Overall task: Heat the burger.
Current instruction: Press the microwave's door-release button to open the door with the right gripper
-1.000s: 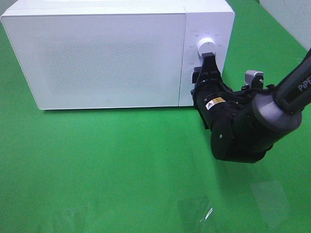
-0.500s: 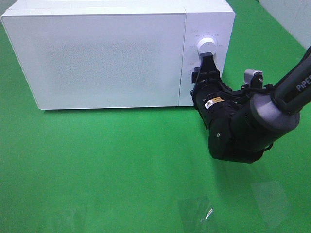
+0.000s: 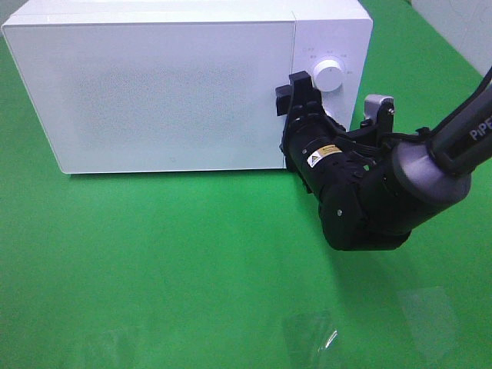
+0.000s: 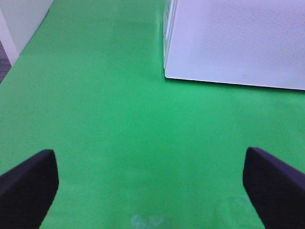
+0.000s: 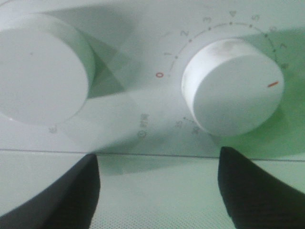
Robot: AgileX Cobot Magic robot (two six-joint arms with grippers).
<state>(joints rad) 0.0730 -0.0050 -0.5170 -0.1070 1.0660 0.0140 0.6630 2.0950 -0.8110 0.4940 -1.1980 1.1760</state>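
Exterior high view: right gripper is at the white microwave, by the seam between the shut door and the control panel.
Burger: not visible in any view, so its place relative to the fingers cannot be told.
Right gripper fingers: spread, nothing between them.
Left gripper: fingers wide, empty, over the green cloth.
Writing: "PiPE" on the right arm; 0, 1, 2, 3, 5 around the red-marked knob.

There is one white microwave on one green counter. Its panel has two round knobs: one plain knob and one numbered knob. One black arm shows from above. There are two pincers, the left pincer and the right pincer, each with two dark fingers.
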